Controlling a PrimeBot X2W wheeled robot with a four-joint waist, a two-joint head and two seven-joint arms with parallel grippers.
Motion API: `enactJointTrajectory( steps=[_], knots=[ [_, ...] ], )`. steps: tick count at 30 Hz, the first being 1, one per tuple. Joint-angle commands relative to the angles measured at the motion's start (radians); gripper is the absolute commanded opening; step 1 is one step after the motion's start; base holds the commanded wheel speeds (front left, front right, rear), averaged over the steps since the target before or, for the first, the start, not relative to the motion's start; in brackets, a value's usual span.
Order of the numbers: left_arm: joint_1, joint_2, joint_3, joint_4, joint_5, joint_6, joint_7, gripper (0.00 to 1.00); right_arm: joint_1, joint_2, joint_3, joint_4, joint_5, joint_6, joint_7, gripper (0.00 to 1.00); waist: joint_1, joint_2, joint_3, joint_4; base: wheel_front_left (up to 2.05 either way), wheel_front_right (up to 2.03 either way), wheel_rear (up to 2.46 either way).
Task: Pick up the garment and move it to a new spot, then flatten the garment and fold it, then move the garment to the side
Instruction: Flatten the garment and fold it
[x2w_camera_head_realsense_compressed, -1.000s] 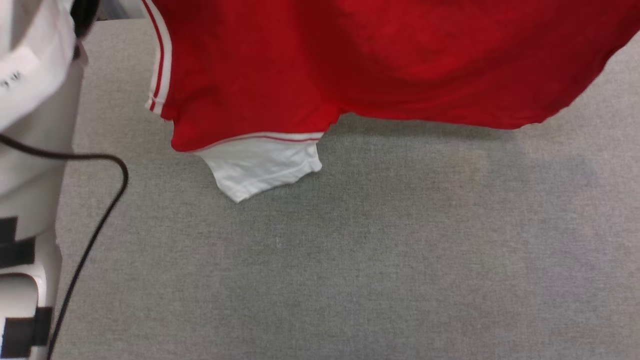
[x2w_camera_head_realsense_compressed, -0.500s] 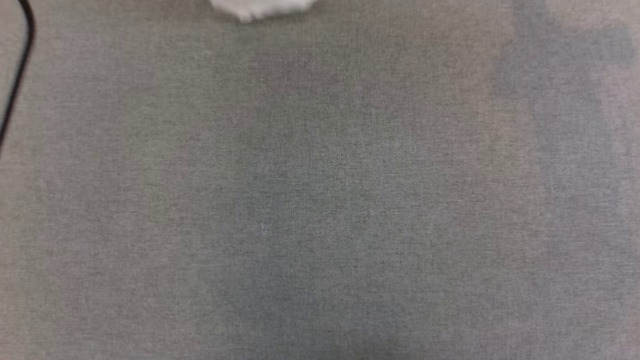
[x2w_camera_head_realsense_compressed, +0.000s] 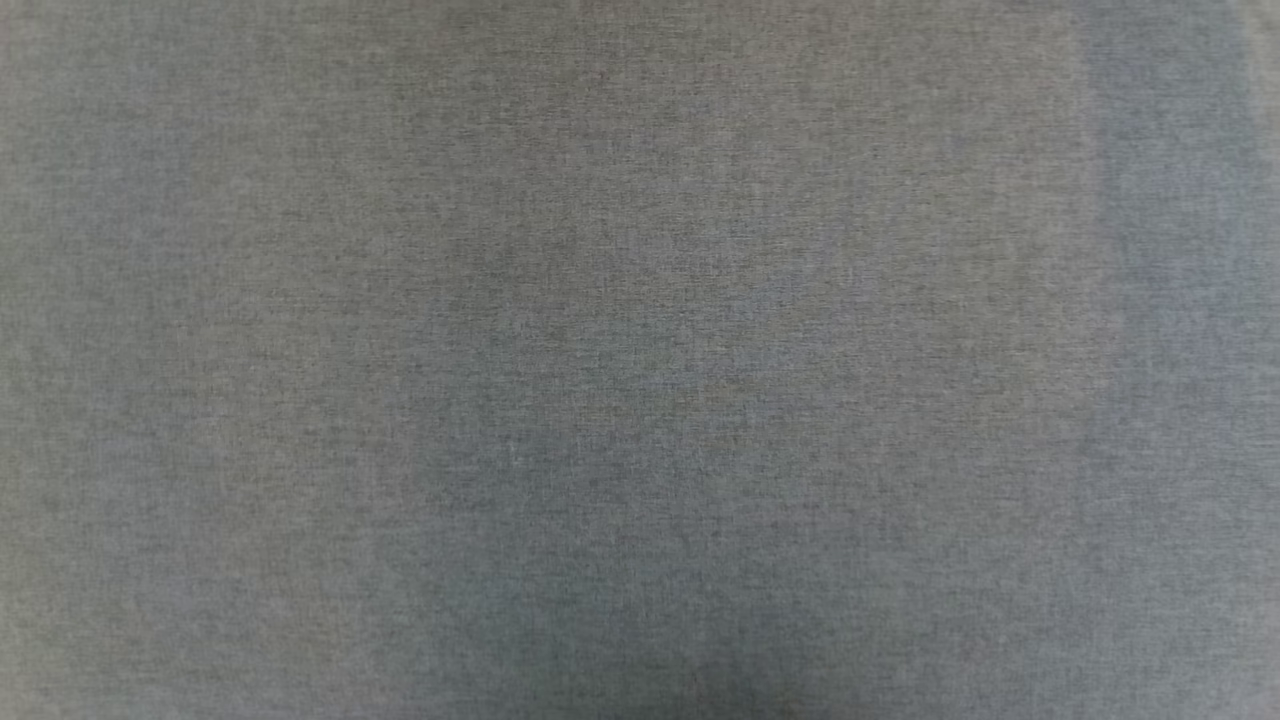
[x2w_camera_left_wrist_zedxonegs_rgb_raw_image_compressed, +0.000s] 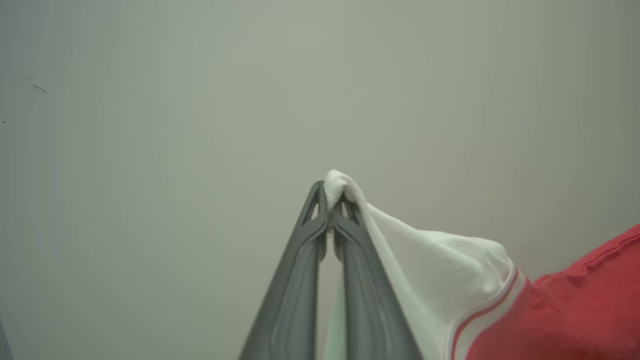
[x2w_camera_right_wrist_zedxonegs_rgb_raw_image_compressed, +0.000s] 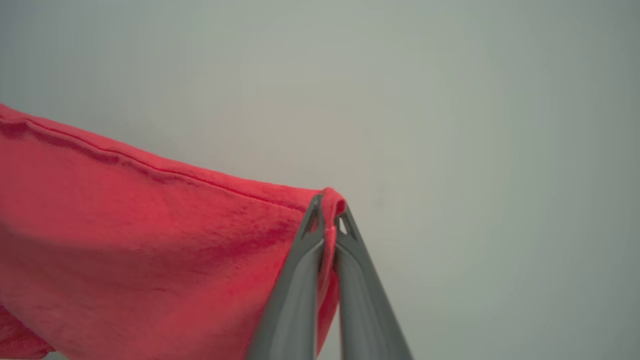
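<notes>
One: Widest first: a grey woven cloth surface (x2w_camera_head_realsense_compressed: 640, 360) runs from edge to edge in the head view. What comes next in size?

Two: The red jersey garment (x2w_camera_right_wrist_zedxonegs_rgb_raw_image_compressed: 125, 240) with white sleeves. In the right wrist view its plain red body hangs across the left half and lower left of the frame. Its hem seam runs along the upper edge, against a pale plain backdrop (x2w_camera_right_wrist_zedxonegs_rgb_raw_image_compressed: 475, 100).

One: What holds it there?

Two: The right gripper (x2w_camera_right_wrist_zedxonegs_rgb_raw_image_compressed: 327, 212), at lower centre, is clamped on a red corner of that hem. A nub of cloth pokes above the dark fingertips.

One: And the other arm?

Two: In the left wrist view the left gripper (x2w_camera_left_wrist_zedxonegs_rgb_raw_image_compressed: 331, 202), lower centre, is pinched tight on the tip of a white sleeve (x2w_camera_left_wrist_zedxonegs_rgb_raw_image_compressed: 450, 270). It drapes toward the lower right, where its red-and-white striped trim (x2w_camera_left_wrist_zedxonegs_rgb_raw_image_compressed: 487, 310) meets the red body.
</notes>
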Motion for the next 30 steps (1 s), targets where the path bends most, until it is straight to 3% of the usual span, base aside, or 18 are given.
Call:
enactJointTrajectory(
  steps=[1,7,16,22,30],
  knots=[
    [0.039,0.009,-0.01,0.005,-0.005,-0.003,-0.005,0.0,0.022,0.009,0.015,0.01,0.015,-0.001,-0.02,0.0,-0.0001,0.0,0.005,0.007,0.0,0.0,0.0],
    [0.206,0.034,-0.03,-0.048,-0.02,-0.003,-0.007,0.0,0.15,0.018,0.104,0.035,0.081,-0.001,-0.079,0.0,-0.0001,0.0,-0.022,0.012,0.0,0.0,0.0],
    [0.577,0.083,0.033,-0.184,-0.023,0.003,-0.007,0.0,0.379,0.009,0.242,0.01,0.216,-0.001,-0.141,0.0,-0.0001,0.0,-0.127,0.01,0.0,0.0,0.0],
    [0.863,0.101,0.082,-0.296,-0.037,0.02,-0.007,0.0,0.563,-0.039,0.336,-0.053,0.306,-0.001,-0.164,0.0,-0.0001,0.0,-0.226,0.016,0.0,0.0,0.0],
    [1.273,0.121,0.077,-0.424,-0.084,0.059,-0.007,0.0,0.827,-0.126,0.432,-0.161,0.426,-0.001,-0.162,0.0,-0.0001,0.0,-0.355,0.021,0.0,0.0,0.0]
  ],
)
